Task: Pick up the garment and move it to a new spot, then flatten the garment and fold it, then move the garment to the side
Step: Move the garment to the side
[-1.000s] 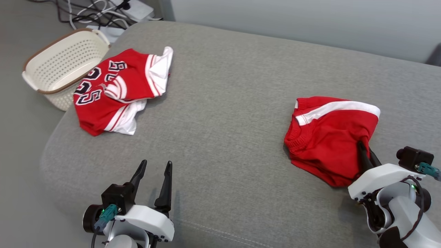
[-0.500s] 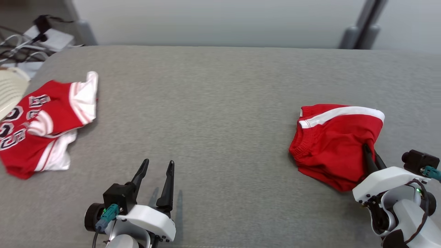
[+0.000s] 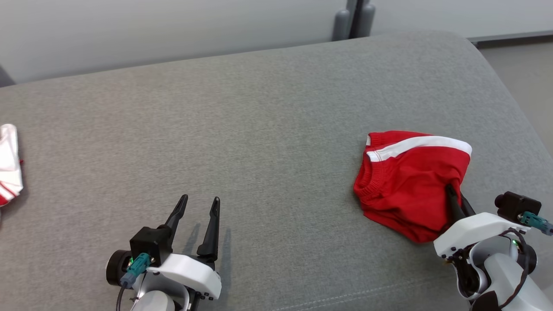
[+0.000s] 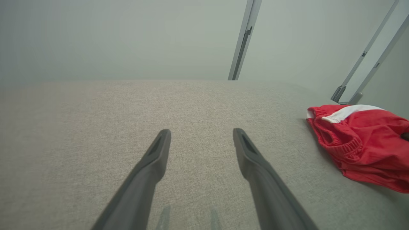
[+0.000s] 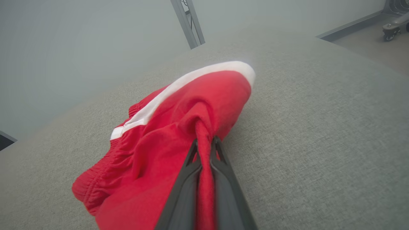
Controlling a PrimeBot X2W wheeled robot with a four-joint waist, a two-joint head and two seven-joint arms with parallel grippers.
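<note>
Two claws over a grey cushion (image 3: 268,129), seen from the head. Right claw (image 3: 453,192), lower right: clenched on a pinched ridge of the red garment (image 3: 406,185); the right wrist view shows a twist of red cloth running down between the two dark fingers (image 5: 223,185). The red garment is a pair of shorts with a white side stripe and a ribbed elastic waistband, bunched in a loose heap on the right part of the cushion, waistband turned toward the middle, stripe along the far edge; the heap rests on the fabric surface while the pinched fold rises to the claw. Left claw (image 3: 200,198), lower left: released, fingers spread wide with nothing between them, poised over bare cushion well apart from the garment. Second cloth (image 3: 9,166), white with red, at the far left edge, cut off by the frame
</note>
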